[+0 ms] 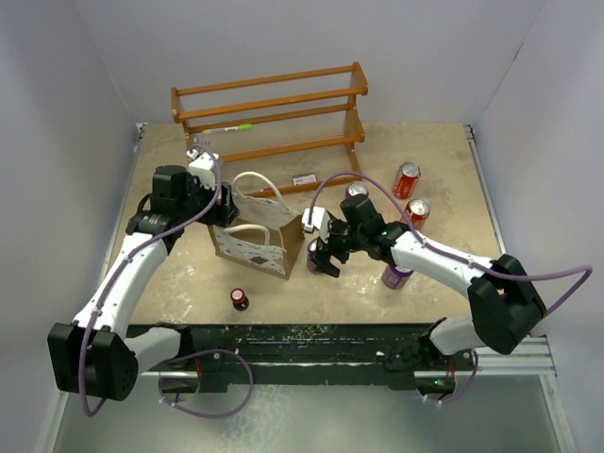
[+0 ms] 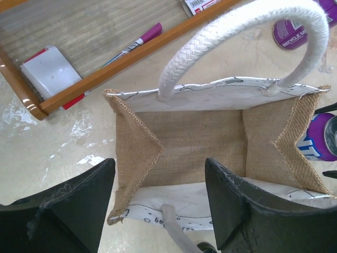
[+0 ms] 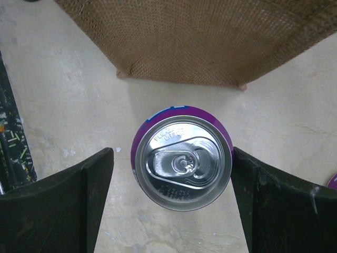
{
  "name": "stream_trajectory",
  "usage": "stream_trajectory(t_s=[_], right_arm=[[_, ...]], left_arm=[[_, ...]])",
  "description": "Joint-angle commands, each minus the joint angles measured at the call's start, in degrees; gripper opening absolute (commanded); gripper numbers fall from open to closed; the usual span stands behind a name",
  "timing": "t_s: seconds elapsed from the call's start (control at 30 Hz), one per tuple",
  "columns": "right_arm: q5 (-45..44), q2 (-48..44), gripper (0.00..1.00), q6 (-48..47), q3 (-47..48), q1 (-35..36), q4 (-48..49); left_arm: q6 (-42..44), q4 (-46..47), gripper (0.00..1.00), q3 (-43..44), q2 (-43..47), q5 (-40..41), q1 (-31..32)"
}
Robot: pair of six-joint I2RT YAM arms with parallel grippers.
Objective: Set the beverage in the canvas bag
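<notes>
The canvas bag [image 1: 253,247] stands open on the table, its tan inside [image 2: 192,139] holding nothing. My left gripper [image 2: 160,200] hovers open over the bag's near rim, and one white loop handle [image 2: 176,226] lies loose between and below its fingers. The other handle [image 2: 237,26] arches up at the far rim. The beverage is a purple can [image 3: 182,161], upright on the table just right of the bag. My right gripper [image 3: 171,153] straddles it, open. The right finger [image 3: 253,179] is at the can's side and a gap shows at the left finger [image 3: 95,179].
A wooden rack [image 1: 274,113] stands behind the bag with a marker [image 2: 134,45] and a white card [image 2: 50,71] on it. Two red cans [image 1: 406,179] [image 1: 416,212] and other purple cans [image 1: 395,276] [image 2: 295,31] stand to the right. A small dark bottle [image 1: 240,299] sits in front.
</notes>
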State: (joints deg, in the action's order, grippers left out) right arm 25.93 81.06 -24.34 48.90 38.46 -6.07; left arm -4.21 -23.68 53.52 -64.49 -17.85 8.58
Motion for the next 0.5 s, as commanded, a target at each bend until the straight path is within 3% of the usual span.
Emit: stream_trajectory(t_s=[0.0, 0.17, 0.3, 0.47], right_arm=[[-0.47, 0.66, 0.85, 0.54, 2.18, 0.66, 1.0], [-0.72, 0.36, 0.6, 0.35, 3.17, 0.73, -0.16], [-2.0, -1.28, 0.38, -0.28, 4.98, 0.69, -1.75], [-1.74, -3.52, 0.22, -0.54, 6.55, 0.66, -2.34]], left_arm=[[2.2, 0.12, 0.73, 2.0, -1.97, -1.33, -0.32], [3.24, -1.57, 0.7, 3.07, -4.84, -2.6, -0.36], [4.06, -2.85, 0.61, 3.64, -6.43, -3.33, -0.33], [4.27, -2.97, 0.54, 3.37, -6.75, -4.33, -0.32]])
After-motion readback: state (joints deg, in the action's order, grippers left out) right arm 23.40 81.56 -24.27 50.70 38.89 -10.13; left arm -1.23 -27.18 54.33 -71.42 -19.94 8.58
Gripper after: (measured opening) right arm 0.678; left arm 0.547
